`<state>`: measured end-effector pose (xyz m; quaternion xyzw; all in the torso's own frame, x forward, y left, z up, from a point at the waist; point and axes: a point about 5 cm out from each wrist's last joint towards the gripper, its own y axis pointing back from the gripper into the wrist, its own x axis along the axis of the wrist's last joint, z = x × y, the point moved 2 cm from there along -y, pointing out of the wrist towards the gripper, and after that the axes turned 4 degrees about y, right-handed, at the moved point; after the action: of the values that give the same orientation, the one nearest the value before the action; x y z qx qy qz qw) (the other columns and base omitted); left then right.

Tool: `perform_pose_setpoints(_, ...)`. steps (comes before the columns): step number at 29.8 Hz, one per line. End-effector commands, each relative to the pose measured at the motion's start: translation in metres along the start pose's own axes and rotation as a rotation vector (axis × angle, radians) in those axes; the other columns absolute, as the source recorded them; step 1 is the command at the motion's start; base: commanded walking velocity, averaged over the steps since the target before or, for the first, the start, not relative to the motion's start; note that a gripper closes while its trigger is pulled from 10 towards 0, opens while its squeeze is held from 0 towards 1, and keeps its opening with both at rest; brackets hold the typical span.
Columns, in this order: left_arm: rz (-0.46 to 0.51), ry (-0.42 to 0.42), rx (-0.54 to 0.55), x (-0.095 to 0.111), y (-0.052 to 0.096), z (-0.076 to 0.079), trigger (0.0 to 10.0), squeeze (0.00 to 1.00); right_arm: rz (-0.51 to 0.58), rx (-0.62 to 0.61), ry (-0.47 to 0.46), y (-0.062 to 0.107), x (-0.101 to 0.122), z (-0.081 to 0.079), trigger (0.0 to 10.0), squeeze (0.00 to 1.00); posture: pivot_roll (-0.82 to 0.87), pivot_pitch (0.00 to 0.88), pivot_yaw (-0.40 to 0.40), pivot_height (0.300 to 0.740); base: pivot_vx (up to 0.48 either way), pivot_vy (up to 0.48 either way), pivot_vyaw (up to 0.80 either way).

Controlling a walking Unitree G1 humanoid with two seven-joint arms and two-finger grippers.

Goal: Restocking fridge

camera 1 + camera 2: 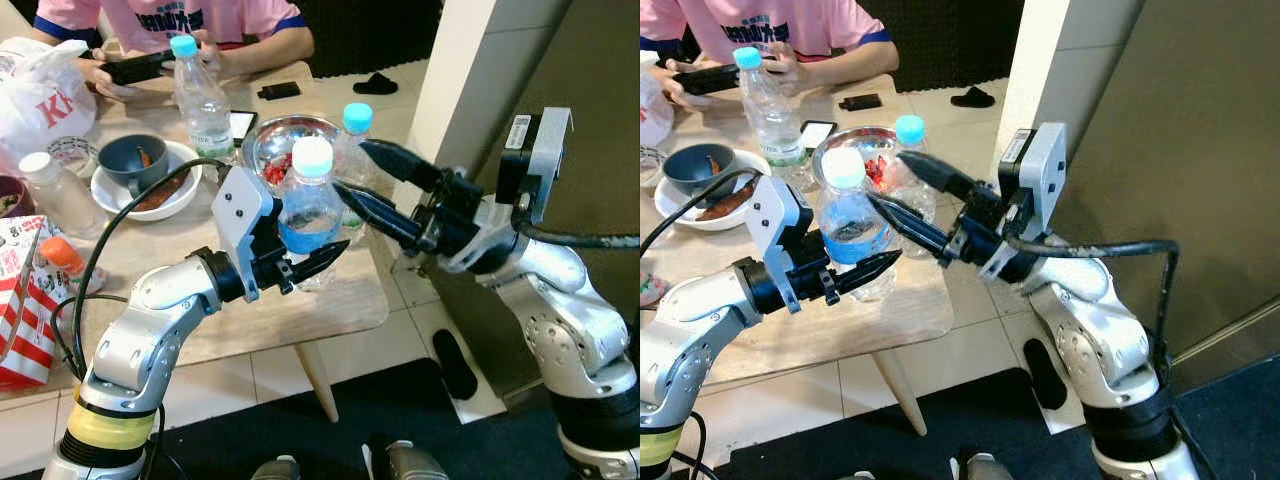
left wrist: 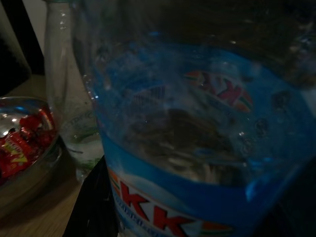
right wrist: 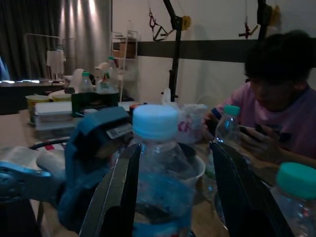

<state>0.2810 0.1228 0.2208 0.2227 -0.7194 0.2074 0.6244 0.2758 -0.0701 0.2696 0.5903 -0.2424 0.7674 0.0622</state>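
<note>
A clear water bottle (image 1: 309,212) with a blue label and a pale cap is held upright over the near right corner of the wooden table (image 1: 300,312). My left gripper (image 1: 318,246) is shut on its lower body; its label shows close up as the water bottle (image 2: 197,148) in the left wrist view. My right gripper (image 1: 350,166) is open just right of the bottle's neck, and in the right wrist view its fingers (image 3: 118,192) stand on either side of the bottle (image 3: 157,163). A second bottle (image 1: 355,135) with a teal cap stands just behind.
A metal bowl (image 1: 268,140) of red packets, a white dish (image 1: 105,192) and a third bottle (image 1: 201,95) sit further back. A person in a pink shirt (image 1: 180,18) sits across holding a phone. A red-white carton (image 1: 25,315) is at left. A pillar (image 1: 470,70) rises at right.
</note>
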Motion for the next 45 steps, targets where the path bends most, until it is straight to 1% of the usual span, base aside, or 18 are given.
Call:
perform_pose_setpoints(1, 0.01, -0.032, -0.014, 0.005, 0.003, 0.001, 10.0, 0.0, 0.013, -0.009, -0.019, 0.003, 0.004, 0.0, 10.0, 0.31, -0.01, 0.131, -0.032, 0.74, 0.0, 0.0, 0.0)
perform_pose_setpoints(2, 0.008, -0.034, -0.014, 0.005, 0.004, 0.001, 10.0, 0.0, 0.03, -0.02, -0.031, 0.003, 0.007, 0.003, 10.0, 0.73, -0.01, 0.131, -0.032, 0.74, 0.0, 0.0, 0.0)
perform_pose_setpoints(4, 0.007, -0.035, -0.013, 0.005, 0.005, 0.001, 10.0, 0.0, 0.042, -0.027, -0.038, 0.004, 0.009, 0.004, 10.0, 0.73, -0.01, 0.131, -0.032, 0.74, 0.0, 0.0, 0.0)
perform_pose_setpoints(5, 0.004, -0.041, -0.011, 0.005, 0.005, 0.001, 10.0, 0.0, 0.062, -0.024, -0.058, 0.004, 0.012, 0.005, 10.0, 1.0, -0.01, 0.131, -0.035, 0.74, 0.0, 0.0, 0.0)
perform_pose_setpoints(7, -0.002, -0.062, -0.014, 0.003, 0.002, 0.002, 10.0, 0.0, 0.092, -0.011, -0.11, 0.001, 0.017, 0.005, 10.0, 1.0, 0.0, 0.129, -0.034, 0.74, 0.0, 0.0, 0.0)
perform_pose_setpoints(8, -0.002, -0.062, -0.014, 0.003, 0.002, 0.002, 10.0, 0.0, 0.092, -0.011, -0.11, 0.001, 0.017, 0.005, 10.0, 1.0, 0.0, 0.129, -0.034, 0.74, 0.0, 0.0, 0.0)
perform_pose_setpoints(9, -0.003, -0.071, -0.023, 0.002, -0.001, 0.004, 10.0, 0.0, 0.091, 0.001, -0.131, -0.001, 0.018, 0.005, 10.0, 0.0, 0.0, 0.128, -0.035, 0.74, 0.0, 0.0, 0.0)
perform_pose_setpoints(13, 0.004, -0.089, -0.057, 0.002, -0.009, 0.01, 10.0, 0.0, 0.056, 0.043, -0.189, -0.004, 0.011, -0.001, 10.0, 0.0, 0.0, 0.128, -0.04, 0.74, 0.0, 0.0, 0.0)
perform_pose_setpoints(19, 0.015, -0.099, -0.084, 0.004, -0.015, 0.015, 10.0, 0.0, 0.031, 0.08, -0.242, -0.006, 0.003, -0.008, 10.0, 0.0, 0.0, 0.13, -0.04, 0.74, 0.0, 0.0, 0.0)
perform_pose_setpoints(25, 0.025, -0.107, -0.105, 0.005, -0.019, 0.016, 10.0, 0.0, -0.057, 0.121, -0.265, -0.008, -0.014, -0.021, 10.0, 0.0, 0.0, 0.132, -0.037, 0.74, 0.0, 0.0, 0.0)
perform_pose_setpoints(27, 0.024, -0.105, -0.112, 0.005, -0.019, 0.017, 10.0, 0.0, -0.07, 0.12, -0.266, -0.009, -0.017, -0.023, 10.0, 0.0, 0.0, 0.132, -0.037, 0.74, 0.0, 0.0, 0.0)
perform_pose_setpoints(29, 0.014, -0.109, -0.125, 0.004, -0.019, 0.019, 10.0, 0.0, -0.072, 0.112, -0.272, -0.01, -0.018, -0.023, 9.8, 0.0, 0.0, 0.132, -0.036, 0.74, 0.0, 0.0, 0.0)
perform_pose_setpoints(30, -0.007, -0.117, -0.138, -0.001, -0.018, 0.021, 10.0, 0.0, -0.07, 0.102, -0.276, -0.011, -0.019, -0.021, 4.9, 0.0, 0.0, 0.132, -0.034, 0.74, 0.0, 0.0, 0.0)
perform_pose_setpoints(31, -0.018, -0.122, -0.144, -0.003, -0.017, 0.022, 10.0, 0.0, -0.068, 0.097, -0.276, -0.011, -0.018, -0.02, 2.3, 0.0, 0.0, 0.132, -0.035, 0.74, 0.0, 0.0, 0.0)
perform_pose_setpoints(32, -0.018, -0.122, -0.144, -0.003, -0.017, 0.022, 10.0, 0.0, -0.068, 0.097, -0.276, -0.011, -0.018, -0.02, 2.3, 0.0, 0.0, 0.132, -0.035, 0.74, 0.0, 0.0, 0.0)
perform_pose_setpoints(33, -0.024, -0.126, -0.147, -0.005, -0.017, 0.022, 10.0, 0.0, -0.066, 0.097, -0.275, -0.011, -0.018, -0.02, 0.0, 0.0, 0.0, 0.132, -0.035, 0.74, 0.0, 0.0, 0.0)
perform_pose_setpoints(40, -0.032, -0.132, -0.145, -0.008, -0.018, 0.022, 10.0, 0.0, -0.055, 0.108, -0.279, -0.011, -0.017, -0.021, 0.0, 0.0, 0.0, 0.131, -0.036, 0.74, 0.0, 0.0, 0.0)
perform_pose_setpoints(45, -0.03, -0.142, -0.116, -0.008, -0.019, 0.018, 10.0, 0.0, -0.053, 0.119, -0.28, -0.009, -0.017, -0.024, 0.0, 0.0, -0.01, 0.132, -0.035, 0.74, 0.0, 0.0, 0.0)
